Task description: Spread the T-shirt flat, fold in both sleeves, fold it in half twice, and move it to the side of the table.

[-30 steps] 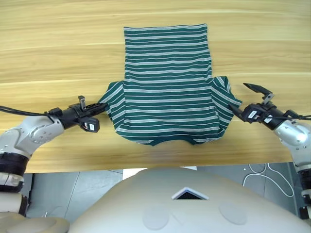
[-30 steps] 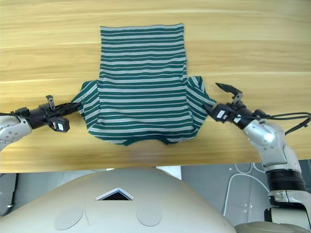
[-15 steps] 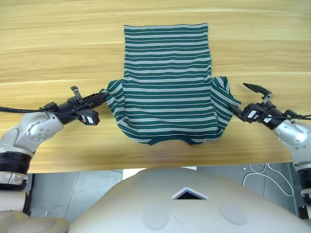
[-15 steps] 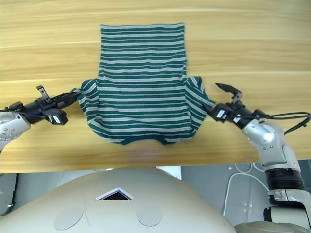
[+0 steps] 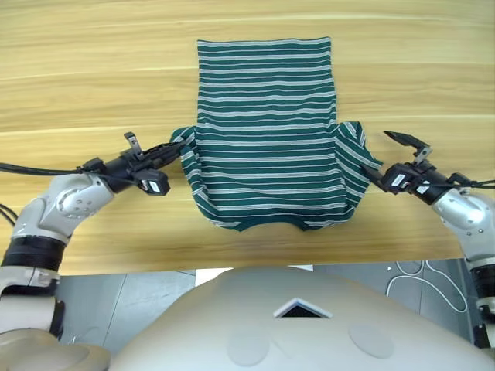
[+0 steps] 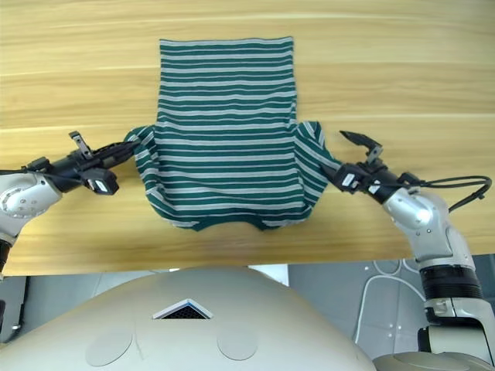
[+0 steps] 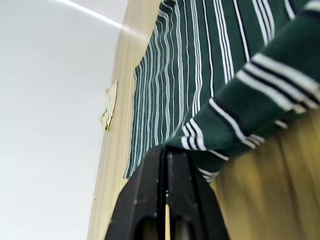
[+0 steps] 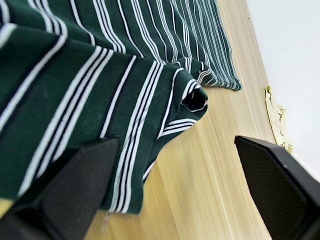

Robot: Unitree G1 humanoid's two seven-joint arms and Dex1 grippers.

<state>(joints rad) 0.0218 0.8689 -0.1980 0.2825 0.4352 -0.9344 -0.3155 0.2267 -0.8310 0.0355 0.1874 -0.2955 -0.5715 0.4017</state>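
Observation:
A dark green T-shirt (image 5: 267, 131) with thin white stripes lies on the wooden table (image 5: 93, 69), its hem at the far side and its collar near the front edge. My left gripper (image 5: 179, 145) is shut on the left sleeve's hem (image 7: 200, 140), holding it lifted at the shirt's left side. My right gripper (image 5: 387, 158) stands open at the right sleeve (image 5: 354, 147). Its lower finger (image 8: 75, 170) lies over the sleeve's cloth and its upper finger (image 8: 280, 170) is raised clear of it.
The table's front edge (image 5: 116, 267) runs close below both grippers. Bare wood stretches to the left, right and far side of the shirt. A white cable (image 5: 421, 274) lies on the floor at the lower right.
My left gripper has moved right toward the shirt's body, carrying the left sleeve inward and bunching it up. The right gripper has hardly moved and stays open.

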